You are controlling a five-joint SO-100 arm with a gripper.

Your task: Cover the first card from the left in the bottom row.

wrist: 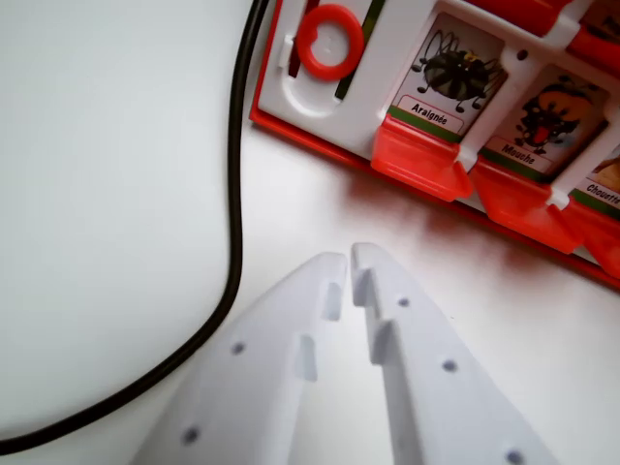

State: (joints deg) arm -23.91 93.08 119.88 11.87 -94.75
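White claw poised over bare table, short of the red card board.

The claw (349,260) fills the lower centre of the frame, its two white fingers pressed nearly together at the tips with only a thin slit between them, pinching nothing. The red game board (320,136) runs tilted across the upper right, its near edge well above the fingertips. Its white frame holds cards in separate slots: the spider card (448,76) labelled "Araignée" sits leftmost in the near row, uncovered, its red flap (418,163) hinged down at the board's edge. To the right, the fly card (547,118) marked "Mouche" is likewise open; a third card is cut off by the frame edge. A red ring (329,41) sits in the board's upper-left corner recess. A black cable (232,194) curves down the white table (97,194) at left.
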